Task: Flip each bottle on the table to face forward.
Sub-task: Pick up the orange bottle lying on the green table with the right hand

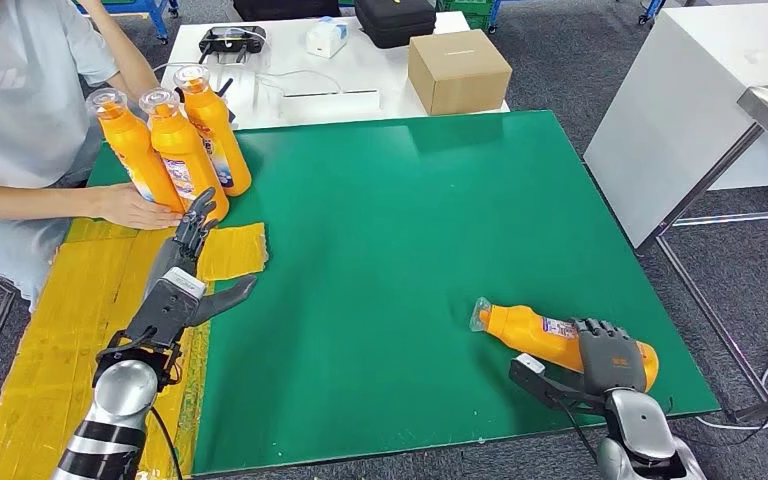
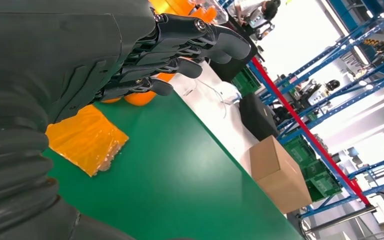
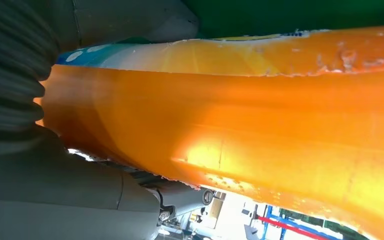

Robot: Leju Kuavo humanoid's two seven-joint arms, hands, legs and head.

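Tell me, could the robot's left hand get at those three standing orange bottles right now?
Probably yes. The left hand is open, its fingertips already right beside the nearest of the three upright bottles. One snag: a person's hand rests at the bottles' base and may crowd a grasp there.

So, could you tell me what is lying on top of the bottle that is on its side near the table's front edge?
The right hand lies over the lying bottle, fingers wrapped across its wide end. The label there is mostly covered; the green mat is beneath.
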